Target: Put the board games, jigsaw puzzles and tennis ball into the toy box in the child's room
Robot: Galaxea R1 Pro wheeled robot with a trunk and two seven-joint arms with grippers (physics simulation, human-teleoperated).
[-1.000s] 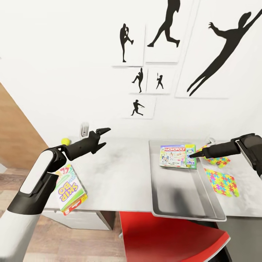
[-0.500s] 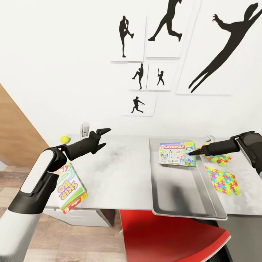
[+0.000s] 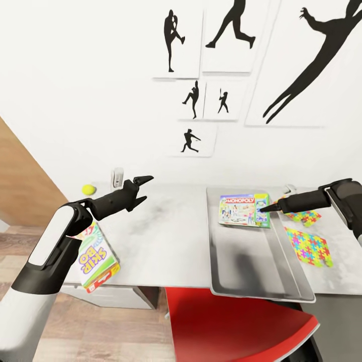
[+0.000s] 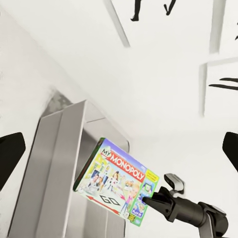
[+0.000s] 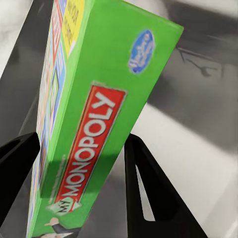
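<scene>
- Your right tool [image 3: 265, 208] is gripping the Monopoly box [image 3: 244, 210] by its green edge, fingers [image 5: 148, 193] closed on either side, holding it over the far end of the toy box [image 3: 241, 261].
- Your left tool [image 3: 142, 188] is hovering spread apart and empty above the surface [image 3: 166, 236].
- The Skip-Bo box [image 3: 95, 259] is lying at the surface's near left edge; the tennis ball [image 3: 89, 189] is sitting at its far left.
- Two jigsaw puzzles [image 3: 308, 246] are lying just beside the toy box.
</scene>
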